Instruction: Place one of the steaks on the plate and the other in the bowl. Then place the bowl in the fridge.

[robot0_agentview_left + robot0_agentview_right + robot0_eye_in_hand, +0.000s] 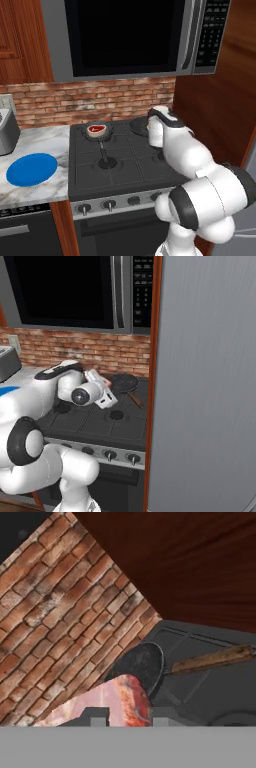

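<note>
Pink steak [107, 702] sat right up against the hand camera, pinched between the two fingers [99, 721] of the gripper [128, 719]. Its edge was darker red and its flat side was pale pink. It was lifted up in the air above the stove [125, 167], with nothing under it touching it.

Just past it, a black frying pan [141, 666] with a brown wooden handle rested on a back burner. That pan had nothing in it. It stood close to the brick wall [60, 612] and near the dark wood panel [190, 567] on the side.

Over on the other back burner, a second small pan [98, 132] held the dark red steak [97, 129] with its whitish rim. It was well apart from the gripper.

Farther out, the blue plate [32, 169] lay flat on the marble counter [45, 142] beside the stove, and it was bare. A grey toaster [7, 127] stood behind the plate. A big microwave [130, 37] hung over the stove. The tall grey fridge [205, 386] stood on the far side of the stove, with its doors shut.
</note>
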Tool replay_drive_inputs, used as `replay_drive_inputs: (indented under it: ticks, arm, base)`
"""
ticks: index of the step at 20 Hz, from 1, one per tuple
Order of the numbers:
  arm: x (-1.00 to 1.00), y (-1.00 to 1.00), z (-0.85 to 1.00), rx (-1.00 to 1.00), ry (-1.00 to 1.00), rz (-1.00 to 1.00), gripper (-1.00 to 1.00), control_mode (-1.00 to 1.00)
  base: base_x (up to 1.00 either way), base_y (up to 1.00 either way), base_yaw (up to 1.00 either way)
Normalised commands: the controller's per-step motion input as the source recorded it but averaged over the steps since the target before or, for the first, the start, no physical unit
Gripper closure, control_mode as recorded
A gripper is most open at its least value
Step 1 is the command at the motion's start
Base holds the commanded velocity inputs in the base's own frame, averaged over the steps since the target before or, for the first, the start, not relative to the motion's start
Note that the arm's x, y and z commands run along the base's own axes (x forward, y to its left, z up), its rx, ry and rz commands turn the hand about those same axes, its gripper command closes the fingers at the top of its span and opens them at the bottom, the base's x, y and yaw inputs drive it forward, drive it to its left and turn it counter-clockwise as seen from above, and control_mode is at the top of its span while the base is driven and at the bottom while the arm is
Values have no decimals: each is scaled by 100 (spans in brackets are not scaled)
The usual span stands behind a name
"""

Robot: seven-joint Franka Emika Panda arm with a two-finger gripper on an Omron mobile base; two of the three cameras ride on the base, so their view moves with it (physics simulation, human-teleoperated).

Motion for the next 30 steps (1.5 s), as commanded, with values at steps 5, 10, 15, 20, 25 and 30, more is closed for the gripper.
replay_drive_inputs:
  ticks: [5,10,15,20,25,30]
  arm:
    - [-27,0,96,0,37,0,100,-100]
    - [-14,-5,100,2,45,0,100,-100]
    - [-14,-3,100,13,45,0,100,-100]
    - [-25,0,100,16,37,0,100,-100]
    - [-29,-10,100,22,37,0,100,-100]
    - [-14,-11,100,17,48,1,100,-100]
  base:
    - [0,0,0]
    - [0,0,0]
    - [0,0,0]
    - [0,0,0]
    - [0,0,0]
    - [0,0,0]
